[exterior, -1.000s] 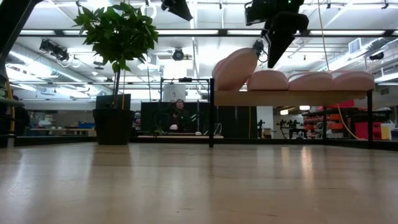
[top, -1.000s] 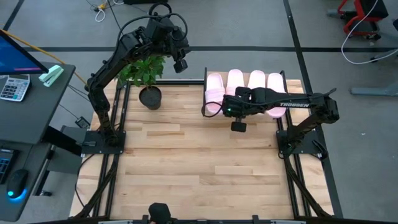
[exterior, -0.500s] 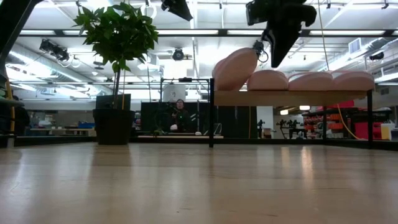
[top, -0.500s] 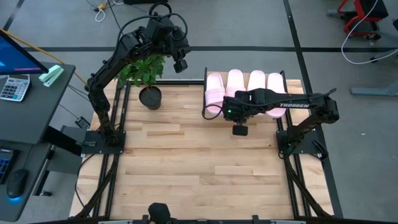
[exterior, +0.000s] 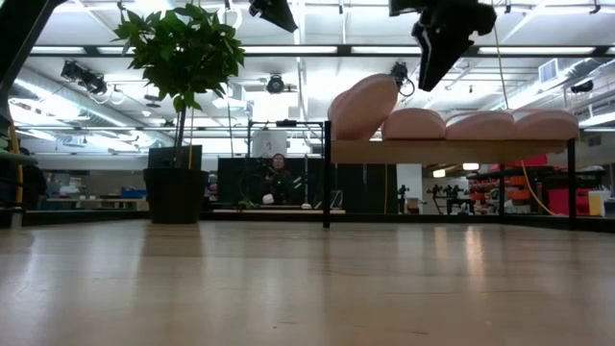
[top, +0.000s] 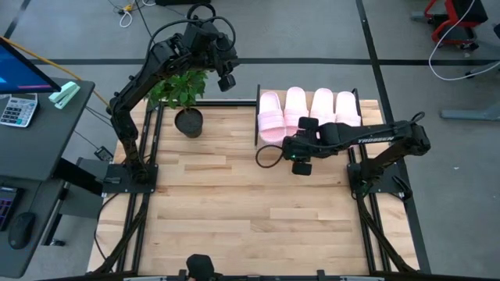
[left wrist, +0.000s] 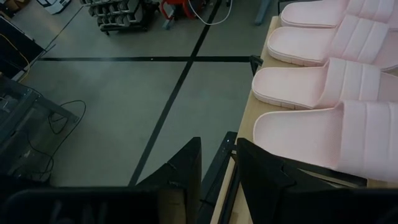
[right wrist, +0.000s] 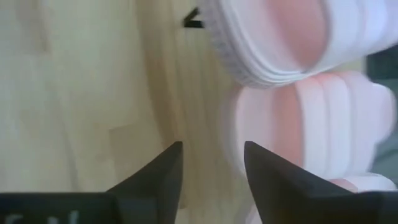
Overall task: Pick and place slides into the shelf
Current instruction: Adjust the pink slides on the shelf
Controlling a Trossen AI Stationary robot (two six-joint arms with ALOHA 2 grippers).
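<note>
Four slides point(top: 310, 114) side by side on the shelf point(top: 258, 117); the end one point(exterior: 363, 104) sits tilted, toe over the edge (low view). Right gripper point(top: 283, 145) just in front of that slide, fingers point(right wrist: 163, 171) spread, holding nothing. Left gripper point(top: 227, 81) raised above the plant point(top: 181, 90), beyond the shelf's end, fingers point(left wrist: 181, 168) slightly parted, empty.

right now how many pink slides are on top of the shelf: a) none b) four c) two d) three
b: the high view shows four slides side by side on the shelf, and none lies on the table.
</note>
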